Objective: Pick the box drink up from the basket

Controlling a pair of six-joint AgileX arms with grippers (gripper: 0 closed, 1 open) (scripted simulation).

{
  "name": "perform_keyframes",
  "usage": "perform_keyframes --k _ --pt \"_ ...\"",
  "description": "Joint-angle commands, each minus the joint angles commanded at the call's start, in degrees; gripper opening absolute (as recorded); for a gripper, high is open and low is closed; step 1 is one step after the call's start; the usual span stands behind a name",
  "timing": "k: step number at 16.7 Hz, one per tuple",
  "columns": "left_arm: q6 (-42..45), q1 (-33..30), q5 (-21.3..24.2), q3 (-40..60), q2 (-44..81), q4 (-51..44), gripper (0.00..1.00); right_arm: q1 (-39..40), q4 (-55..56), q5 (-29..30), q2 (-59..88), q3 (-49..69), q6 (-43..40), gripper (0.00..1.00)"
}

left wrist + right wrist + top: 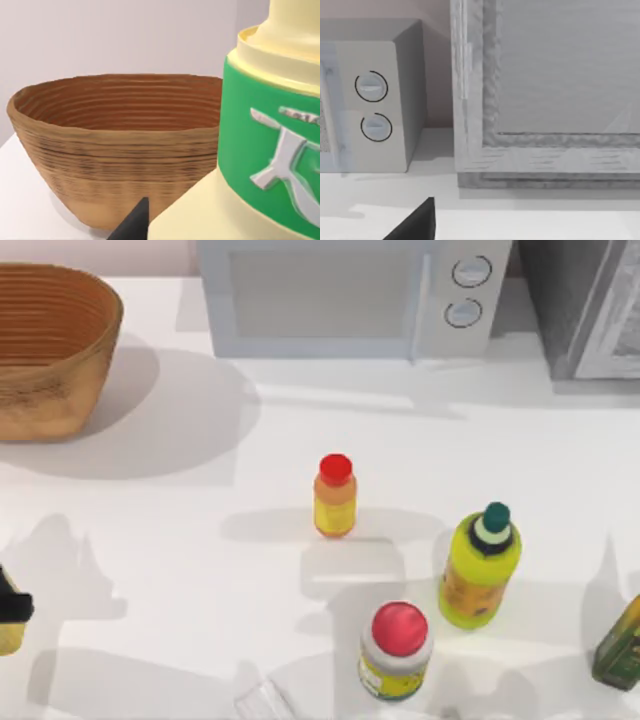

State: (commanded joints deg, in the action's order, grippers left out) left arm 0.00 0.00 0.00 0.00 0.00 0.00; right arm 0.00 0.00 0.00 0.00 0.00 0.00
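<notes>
The left hand [150, 225] is probably gripping the carton [270, 150], hanging beside the basket [115, 150] at the surface's far-left corner.

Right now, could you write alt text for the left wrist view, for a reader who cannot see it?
A cream box drink with a green printed band stands very close to the camera, in front of the brown woven basket, whose ribbed inside looks empty where visible. A dark tip of the left gripper's finger shows at the frame edge.
</notes>
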Motion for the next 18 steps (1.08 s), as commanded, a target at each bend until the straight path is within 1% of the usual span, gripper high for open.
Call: perform_keyframes --k 5,6,8,10,12,15,18 --pt "0.0 -0.2 -0.5 0.1 0.8 0.2 0.00 0.0 0.0 0.0 0.0 0.0 0.0 1.00" --pt "-0.2 -0.9 -1.7 0.4 2.0 0.5 0.00 0.0 0.0 0.0 0.0 0.0 0.0 1.00" --pt "-0.7 -3.5 -5.6 1.6 6.0 1.9 0.00 0.0 0.0 0.0 0.0 0.0 0.0 1.00" --pt "-1.2 -7.4 -11.5 3.8 11.7 4.4 0.00 0.0 0.0 0.0 0.0 0.0 0.0 1.00" --pt "-1.7 -12.5 -18.8 7.0 18.8 7.8 0.00 0.0 0.0 0.0 0.0 0.0 0.0 1.00" --pt "-2.1 -21.6 -32.0 13.0 31.4 14.4 0.00 0.0 0.0 0.0 0.0 0.0 0.0 1.00" --pt "-2.5 -31.9 -46.7 19.9 45.5 22.0 0.00 0.0 0.0 0.0 0.0 0.0 0.0 1.00"
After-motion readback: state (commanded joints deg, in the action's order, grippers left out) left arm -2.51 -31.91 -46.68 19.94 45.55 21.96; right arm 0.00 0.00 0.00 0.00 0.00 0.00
